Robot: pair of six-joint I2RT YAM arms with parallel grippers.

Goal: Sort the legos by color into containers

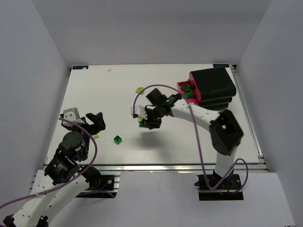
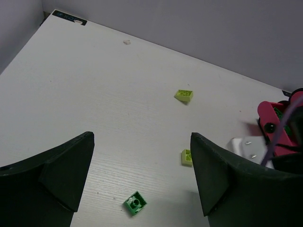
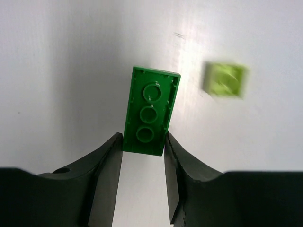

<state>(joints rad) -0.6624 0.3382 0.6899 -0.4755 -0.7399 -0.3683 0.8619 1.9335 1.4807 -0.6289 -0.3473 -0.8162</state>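
Top view: the right gripper (image 1: 150, 122) hangs over the middle of the table (image 1: 94, 85), well short of the containers (image 1: 215, 87) at its far right corner. Left wrist: the left gripper (image 2: 141, 142) gapes wide and empty above a small green lego (image 2: 135, 203). Right wrist: the jaws pinch one end of a long green lego (image 3: 151, 110); a lime lego (image 3: 225, 79) lies near.

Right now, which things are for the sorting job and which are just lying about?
For the job: long green brick pinched by the right gripper; small green brick; far lime brick; near lime brick; black drawers, one open with green bricks inside.
Just lying about: white scrap; corner sticker.
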